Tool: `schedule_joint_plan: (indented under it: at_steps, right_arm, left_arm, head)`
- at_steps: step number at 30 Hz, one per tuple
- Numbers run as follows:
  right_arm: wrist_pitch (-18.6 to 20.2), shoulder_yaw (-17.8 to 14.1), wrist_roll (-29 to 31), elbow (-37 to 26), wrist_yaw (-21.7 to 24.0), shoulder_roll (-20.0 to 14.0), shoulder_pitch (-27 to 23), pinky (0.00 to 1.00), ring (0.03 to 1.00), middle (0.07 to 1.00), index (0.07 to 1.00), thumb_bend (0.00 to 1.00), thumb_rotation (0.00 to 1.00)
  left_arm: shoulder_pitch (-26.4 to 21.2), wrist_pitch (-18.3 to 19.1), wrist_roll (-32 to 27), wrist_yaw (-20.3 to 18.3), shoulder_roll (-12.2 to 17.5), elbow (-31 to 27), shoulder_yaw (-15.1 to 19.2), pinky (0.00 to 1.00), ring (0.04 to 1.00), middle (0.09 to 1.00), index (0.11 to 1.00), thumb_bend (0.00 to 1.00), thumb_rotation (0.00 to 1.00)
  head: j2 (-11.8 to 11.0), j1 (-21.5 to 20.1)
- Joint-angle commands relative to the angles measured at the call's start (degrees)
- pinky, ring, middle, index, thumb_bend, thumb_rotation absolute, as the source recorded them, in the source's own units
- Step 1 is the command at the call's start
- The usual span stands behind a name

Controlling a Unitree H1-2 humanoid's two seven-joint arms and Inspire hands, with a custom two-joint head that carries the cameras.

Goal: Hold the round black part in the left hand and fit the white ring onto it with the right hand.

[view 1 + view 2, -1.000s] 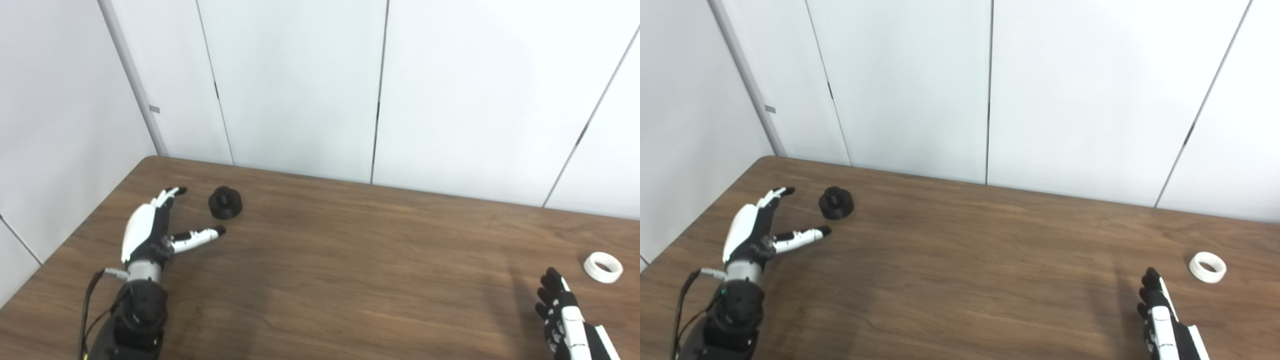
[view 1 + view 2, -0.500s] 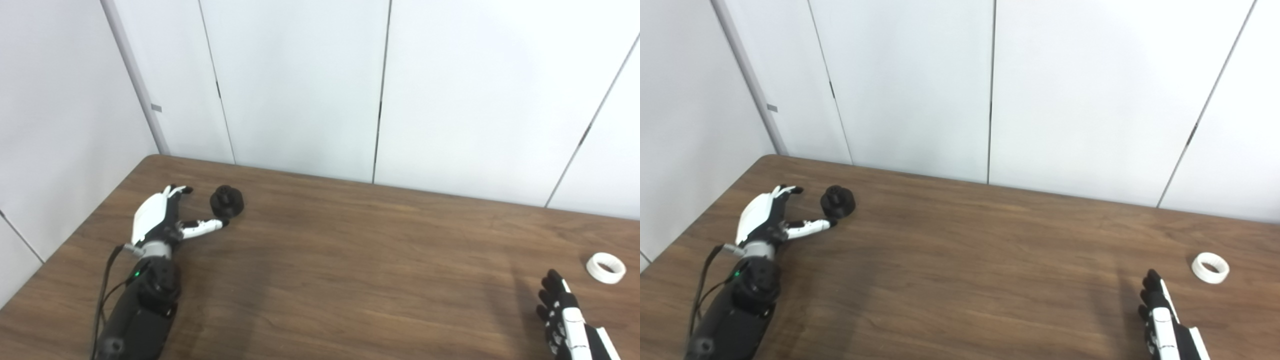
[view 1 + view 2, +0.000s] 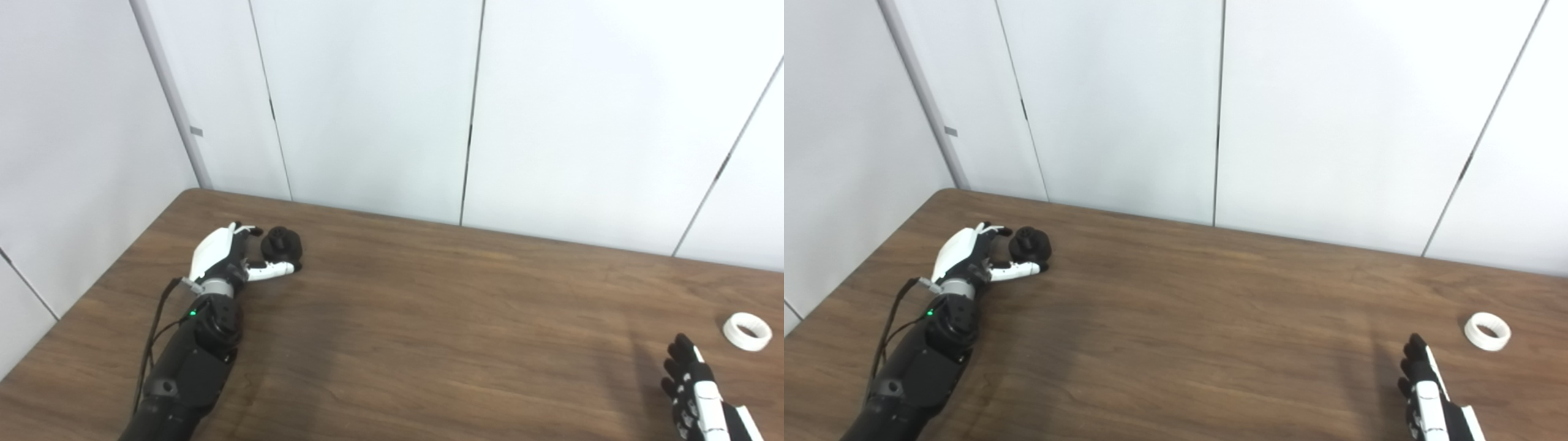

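Note:
The round black part (image 3: pixel 282 243) sits on the brown table (image 3: pixel 429 318) at the far left. My left hand (image 3: pixel 229 260) is open and right beside it. Its thumb (image 3: pixel 272 269) lies along the part's near side and its fingers (image 3: pixel 245 231) reach the part's left side; I cannot tell if they touch it. The white ring (image 3: pixel 746 323) lies flat on the table at the far right. My right hand (image 3: pixel 698 395) is open at the bottom right edge, short of the ring and apart from it, partly cut off by the picture.
White wall panels (image 3: pixel 367 104) stand behind the table's far edge and along its left side. The table's left edge (image 3: pixel 92 294) runs close to my left arm. A black cable (image 3: pixel 153 324) hangs along the left forearm.
My left hand has reached forward and to the right until its thumb and fingers flank the black part. The right hand stays at the bottom right. The camera has shifted a little.

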Motion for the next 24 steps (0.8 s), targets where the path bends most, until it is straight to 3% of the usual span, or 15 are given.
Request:
schedule_joint_plan:
  at_steps: [1, 15, 24]
  right_arm:
    - [-0.8, -0.2, -0.4, -2.3, -0.4, -0.2, -0.4, 1.0, 1.0, 1.0, 1.0, 0.35, 1.0]
    - [0.4, 0.1, 0.0, -3.5, -0.2, 0.1, 0.1, 1.0, 1.0, 1.0, 1.0, 0.36, 1.0]
    - [0.5, 0.1, 0.0, -3.8, -0.5, 0.5, 0.1, 1.0, 1.0, 1.0, 1.0, 0.36, 1.0]
  left_arm:
    - [-3.0, -1.4, -0.3, 0.8, 1.9, 0.0, -0.1, 1.0, 1.0, 0.992, 0.839, 1.0, 0.42]
    - [-5.4, -2.7, -0.3, 4.6, 1.4, 6.0, -1.2, 1.0, 1.0, 0.975, 0.812, 1.0, 0.36]
    - [-5.9, -3.9, -1.4, 5.7, 1.2, 7.0, -1.3, 1.0, 1.0, 0.962, 0.801, 1.0, 0.36]
  head:
    - [0.1, 0.0]
    - [0.4, -0.3]
    - [0.4, -0.8]
